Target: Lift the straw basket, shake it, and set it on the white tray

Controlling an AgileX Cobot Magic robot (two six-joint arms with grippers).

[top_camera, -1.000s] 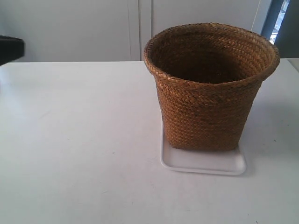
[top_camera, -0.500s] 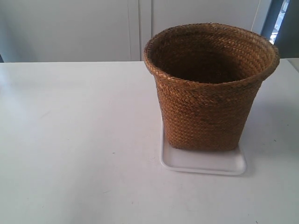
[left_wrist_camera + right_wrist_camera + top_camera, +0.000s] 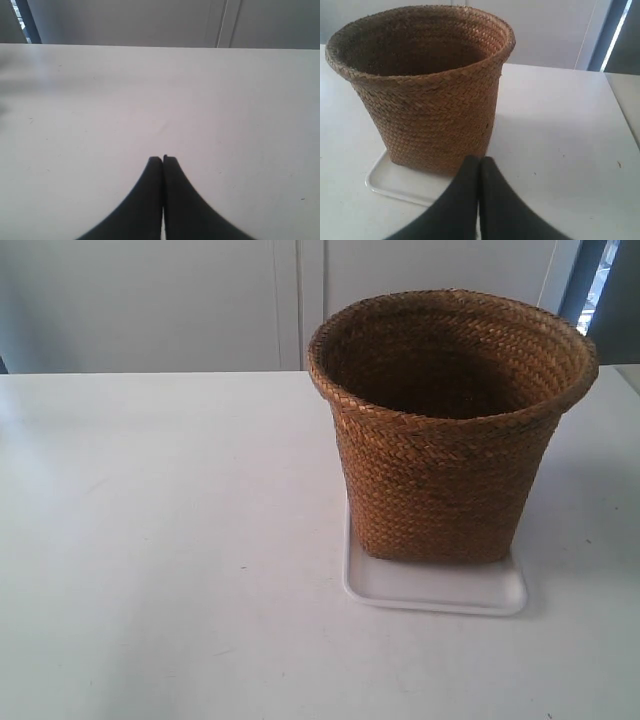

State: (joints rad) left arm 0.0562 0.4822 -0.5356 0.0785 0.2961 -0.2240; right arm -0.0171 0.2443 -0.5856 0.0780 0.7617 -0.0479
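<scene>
The straw basket (image 3: 445,430) stands upright on the white tray (image 3: 440,590) at the right of the exterior view, its dark inside facing up. No arm shows in that view. In the right wrist view the basket (image 3: 427,85) sits on the tray (image 3: 395,182) just beyond my right gripper (image 3: 480,159), which is shut with nothing between its black fingers and apart from the basket. My left gripper (image 3: 162,159) is shut too, over bare white table, with neither the basket nor the tray in its view.
The white table (image 3: 150,540) spreads wide to the left of the basket. A pale wall with cabinet seams (image 3: 300,300) runs behind the far edge. The table's right edge (image 3: 620,110) lies well away from the basket's side.
A dark arm part at the exterior view's left edge one second ago has withdrawn out of sight. The basket and tray have not moved.
</scene>
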